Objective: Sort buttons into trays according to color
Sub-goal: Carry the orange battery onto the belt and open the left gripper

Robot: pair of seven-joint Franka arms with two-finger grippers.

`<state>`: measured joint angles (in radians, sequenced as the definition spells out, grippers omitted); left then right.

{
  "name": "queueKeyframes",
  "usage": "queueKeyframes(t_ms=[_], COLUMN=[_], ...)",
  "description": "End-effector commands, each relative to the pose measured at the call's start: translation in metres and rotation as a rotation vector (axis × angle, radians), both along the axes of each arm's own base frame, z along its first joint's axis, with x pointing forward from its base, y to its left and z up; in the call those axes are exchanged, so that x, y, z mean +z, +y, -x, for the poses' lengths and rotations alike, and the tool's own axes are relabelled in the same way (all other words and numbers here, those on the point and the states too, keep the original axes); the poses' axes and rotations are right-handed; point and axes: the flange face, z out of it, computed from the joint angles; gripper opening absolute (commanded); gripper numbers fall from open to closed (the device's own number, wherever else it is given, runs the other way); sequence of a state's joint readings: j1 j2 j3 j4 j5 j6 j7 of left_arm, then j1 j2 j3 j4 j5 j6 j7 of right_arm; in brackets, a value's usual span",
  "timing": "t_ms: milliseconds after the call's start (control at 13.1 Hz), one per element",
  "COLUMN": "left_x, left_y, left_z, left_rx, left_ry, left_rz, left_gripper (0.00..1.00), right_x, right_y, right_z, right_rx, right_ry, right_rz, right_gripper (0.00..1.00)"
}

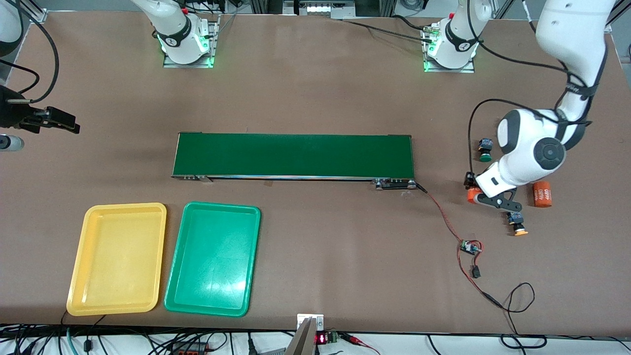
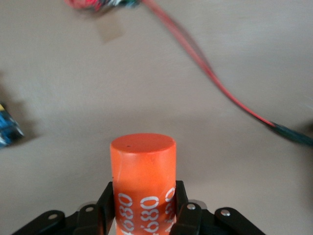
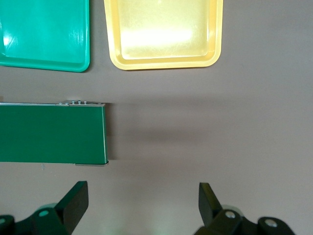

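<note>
My left gripper (image 1: 480, 194) is low over the table at the left arm's end, shut on an orange cylinder (image 2: 143, 161) marked "4680"; its fingers (image 2: 108, 203) press both sides. A green-capped button (image 1: 485, 150) lies on the table beside that arm's wrist, farther from the front camera. An orange-capped button (image 1: 516, 223) lies nearer to the camera, close to the gripper. The yellow tray (image 1: 118, 256) and the green tray (image 1: 213, 259) sit side by side at the right arm's end, both empty. My right gripper (image 3: 143, 196) hangs open over bare table there, holding nothing.
A long dark-green conveyor belt (image 1: 293, 155) lies across the middle. A second orange cylinder (image 1: 542, 194) rests beside the left gripper. A red wire (image 1: 446, 219) with a small circuit board (image 1: 471, 246) runs from the belt's end toward the front edge.
</note>
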<state>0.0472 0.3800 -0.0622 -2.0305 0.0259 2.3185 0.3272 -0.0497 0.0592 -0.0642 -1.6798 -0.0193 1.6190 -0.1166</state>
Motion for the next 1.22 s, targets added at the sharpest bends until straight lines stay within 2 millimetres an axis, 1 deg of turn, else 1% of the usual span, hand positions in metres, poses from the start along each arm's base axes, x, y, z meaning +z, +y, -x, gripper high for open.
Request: queueKeyframes(t_ms=[0, 76, 153, 306, 382, 459, 535, 612, 688, 764, 917, 1070, 1147], left_x=[0.052, 0.060, 0.063, 0.063, 0.062, 0.066, 0.064, 0.059, 0.053, 0.041, 0.024, 0.008, 0.005], left_y=[-0.057, -0.090, -0.120, -0.186, -0.215, -0.241, -0.262, -0.272, -0.283, -0.293, -0.300, -0.301, -0.301], left_z=[0.002, 0.005, 0.010, 0.028, 0.039, 0.049, 0.061, 0.070, 0.078, 0.082, 0.081, 0.080, 0.080], left_rx=[-0.342, -0.500, -0.607, -0.778, -0.862, -0.941, -1.012, -1.050, -1.099, -1.124, -1.191, -1.193, -1.190], left_ry=[0.082, 0.103, 0.106, 0.106, 0.106, 0.096, 0.100, 0.113, 0.123, 0.127, 0.107, 0.108, 0.113], left_rz=[0.048, 0.081, 0.103, 0.144, 0.168, 0.186, 0.203, 0.213, 0.224, 0.234, 0.187, 0.198, 0.203], left_gripper=[0.20, 0.22, 0.23, 0.21, 0.18, 0.17, 0.16, 0.14, 0.14, 0.15, 0.15, 0.17, 0.47], right_x=[0.002, 0.001, 0.001, 0.001, 0.001, 0.001, 0.001, 0.001, 0.001, 0.001, 0.001, 0.001, 0.001], right_y=[0.003, 0.003, 0.003, 0.003, 0.003, 0.003, 0.003, 0.003, 0.003, 0.003, 0.003, 0.003, 0.003], right_z=[0.001, 0.001, 0.001, 0.000, 0.000, 0.000, 0.000, 0.000, 0.000, 0.000, 0.000, 0.000, 0.000], right_rx=[-0.013, -0.013, -0.013, -0.013, -0.013, -0.013, -0.013, -0.013, -0.013, -0.013, -0.013, -0.016, -0.028], right_ry=[-0.009, -0.007, -0.007, -0.009, -0.009, -0.009, -0.009, -0.009, -0.009, -0.009, -0.010, -0.010, -0.010], right_rz=[-0.005, -0.005, -0.005, -0.005, -0.005, -0.005, -0.005, -0.005, -0.005, -0.005, -0.005, -0.004, -0.003], right_gripper=[1.00, 1.00, 1.00, 1.00, 1.00, 1.00, 1.00, 1.00, 1.00, 1.00, 1.00, 1.00, 1.00])
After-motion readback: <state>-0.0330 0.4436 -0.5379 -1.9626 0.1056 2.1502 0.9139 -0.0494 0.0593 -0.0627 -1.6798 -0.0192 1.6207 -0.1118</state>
